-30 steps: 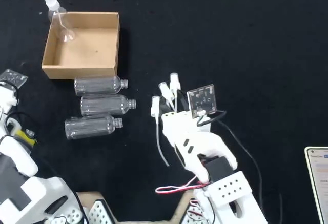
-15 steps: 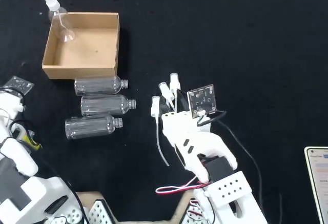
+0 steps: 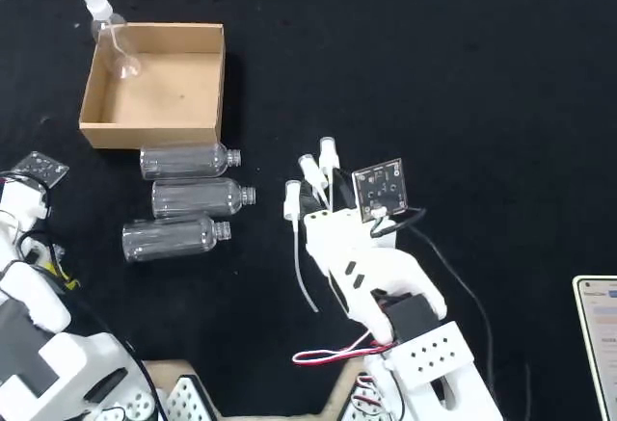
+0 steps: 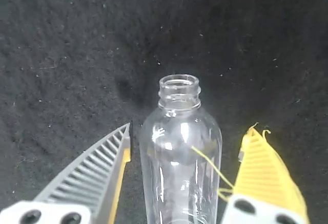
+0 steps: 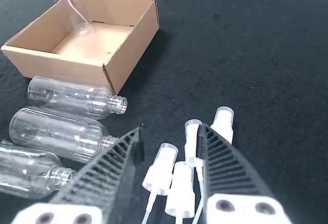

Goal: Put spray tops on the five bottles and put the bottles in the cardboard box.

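Note:
My left gripper (image 4: pixel 189 129) is shut on a clear uncapped bottle (image 4: pixel 180 152), its open neck pointing away over the black table. My right gripper (image 5: pixel 169 131) stands part open over several white spray tops (image 5: pixel 177 175) lying on the cloth; it is also in the high view (image 3: pixel 313 195). Three uncapped bottles (image 3: pixel 188 161) (image 3: pixel 201 197) (image 3: pixel 174 238) lie side by side just in front of the cardboard box (image 3: pixel 92 122). A bottle with a spray top (image 3: pixel 104 26) leans in the box's far left corner.
The left arm (image 3: pixel 24 209) sits at the table's near left edge. A white device (image 3: pixel 598 334) lies at the near right edge. Black cloth covers the table (image 3: pixel 482 103).
The left arm's wrist has shifted slightly to the right and nearer. The right arm, the bottles and the spray tops have stayed put.

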